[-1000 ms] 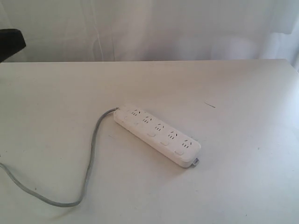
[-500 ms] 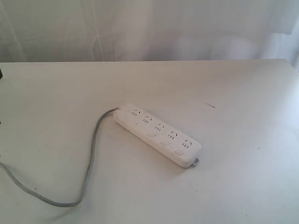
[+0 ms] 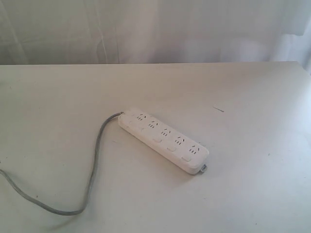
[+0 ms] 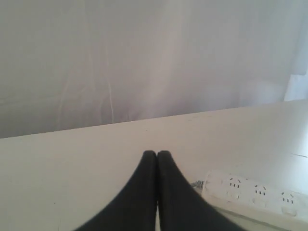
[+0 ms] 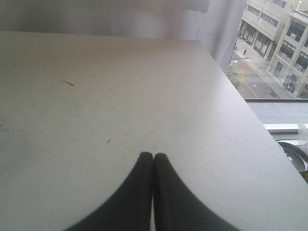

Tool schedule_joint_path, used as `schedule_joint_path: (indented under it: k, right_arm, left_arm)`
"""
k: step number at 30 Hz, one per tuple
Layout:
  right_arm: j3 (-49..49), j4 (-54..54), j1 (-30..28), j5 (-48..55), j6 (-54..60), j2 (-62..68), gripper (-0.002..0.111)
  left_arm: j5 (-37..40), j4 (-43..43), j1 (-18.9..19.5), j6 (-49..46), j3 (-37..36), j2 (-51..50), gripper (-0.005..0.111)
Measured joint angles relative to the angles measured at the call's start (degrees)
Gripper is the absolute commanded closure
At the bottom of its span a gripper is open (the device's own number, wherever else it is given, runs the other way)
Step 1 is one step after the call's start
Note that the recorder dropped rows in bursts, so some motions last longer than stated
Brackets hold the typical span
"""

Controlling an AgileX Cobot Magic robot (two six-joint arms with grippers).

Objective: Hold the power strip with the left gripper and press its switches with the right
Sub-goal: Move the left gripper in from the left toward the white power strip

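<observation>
The white power strip (image 3: 163, 139) lies diagonally on the white table, its grey cord (image 3: 95, 165) curling off toward the left front. Its row of small white switches (image 3: 157, 140) runs along the near side of the outlets. No arm shows in the exterior view. In the left wrist view my left gripper (image 4: 157, 155) is shut with nothing in it, above the table, and the power strip (image 4: 255, 195) lies just beyond and to one side of it. My right gripper (image 5: 153, 157) is shut and empty over bare table; the strip does not show in that view.
The table's (image 3: 252, 87) right edge (image 5: 250, 110) runs close to the right gripper, with a window and street beyond it. A white curtain (image 3: 155, 29) hangs behind the table. A small dark mark (image 3: 218, 109) lies on the tabletop right of the strip.
A dark shape at the left edge of the exterior view has slid out of the picture. The power strip and cord have not moved.
</observation>
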State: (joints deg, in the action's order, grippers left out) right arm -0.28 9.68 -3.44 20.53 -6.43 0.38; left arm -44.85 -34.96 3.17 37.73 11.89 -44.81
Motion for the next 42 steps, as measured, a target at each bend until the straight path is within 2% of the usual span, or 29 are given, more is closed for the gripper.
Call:
schedule_joint_path:
  k: [4, 13, 16, 20, 24, 30, 35, 42]
  right_arm:
    - [0.0, 0.0, 0.0, 0.0, 0.0, 0.0, 0.108]
    - [0.0, 0.0, 0.0, 0.0, 0.0, 0.0, 0.108]
    - [0.0, 0.0, 0.0, 0.0, 0.0, 0.0, 0.108]
    - [0.0, 0.0, 0.0, 0.0, 0.0, 0.0, 0.108]
    - [0.0, 0.0, 0.0, 0.0, 0.0, 0.0, 0.108]
    - [0.0, 0.0, 0.0, 0.0, 0.0, 0.0, 0.108]
    - [0.0, 0.0, 0.0, 0.0, 0.0, 0.0, 0.108]
    - [0.0, 0.0, 0.0, 0.0, 0.0, 0.0, 0.108]
  left_arm:
    - [-0.9, -9.7, 0.0, 5.6, 1.9, 0.0, 0.107]
    - [-9.1, -38.9, 0.0, 37.5, 14.8, 0.0, 0.107]
    - [-13.6, -46.5, 0.0, 44.1, 16.7, 0.0, 0.107]
    - [-17.3, -53.1, 0.0, 47.5, 16.9, 0.0, 0.107]
    - [-18.9, -55.4, 0.0, 48.2, 16.9, 0.0, 0.107]
    - [-23.4, -55.4, 0.0, 47.7, 16.9, 0.0, 0.107]
    - [-24.1, -53.6, 0.0, 47.7, 16.9, 0.0, 0.107]
    - [-12.8, -49.3, 0.0, 59.9, 17.2, 0.0, 0.107]
